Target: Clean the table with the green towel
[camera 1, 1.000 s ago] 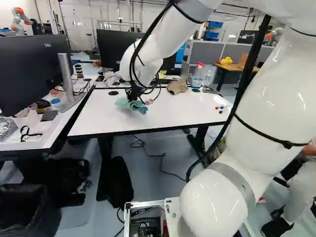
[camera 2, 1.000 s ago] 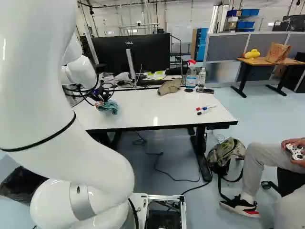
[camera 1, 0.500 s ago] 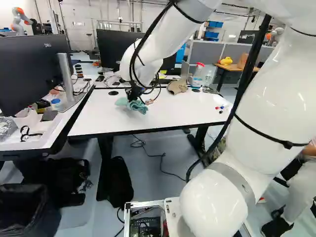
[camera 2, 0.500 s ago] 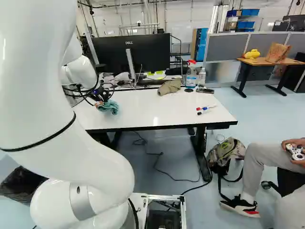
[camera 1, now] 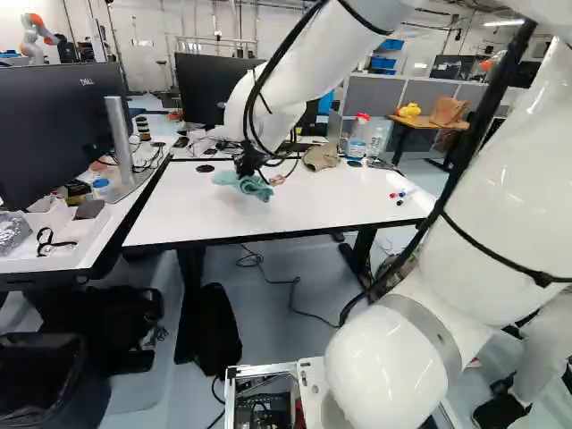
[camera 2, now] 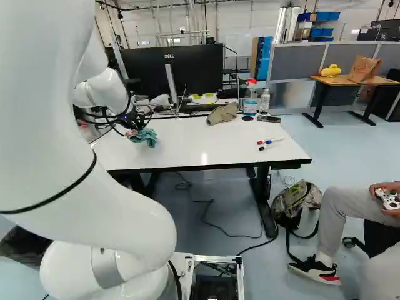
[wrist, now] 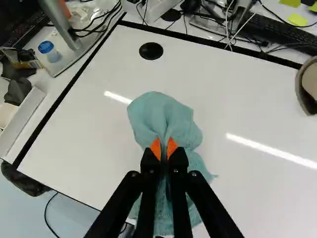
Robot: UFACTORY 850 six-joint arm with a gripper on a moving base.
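Grey partitions point(camera 2: 300, 62) are seen behind the work area, toward the upper right of the right base view. Across the middle of both base views a white table point(camera 1: 304, 210) is set, and over it the white arm point(camera 1: 500, 197) is reached from the right of the left base view. Behind the table, at the upper middle of the right base view, a black monitor point(camera 2: 200, 69) is stood. Above the tabletop, left of centre in the left base view, the green towel point(wrist: 161, 119) is bunched. Its long axis is aligned roughly with the fingers in the wrist view, one rounded end being pointed ahead of them and the other trailed back beneath. By the black gripper point(camera 1: 247, 170) it is pinched near its middle, between the orange pads point(wrist: 155, 148). Near the table's far edge a beige cap point(camera 2: 223, 114) is placed, beside a red-headed spray bottle point(camera 2: 250, 100). Toward the right end, markers point(camera 2: 270, 142) are grouped.
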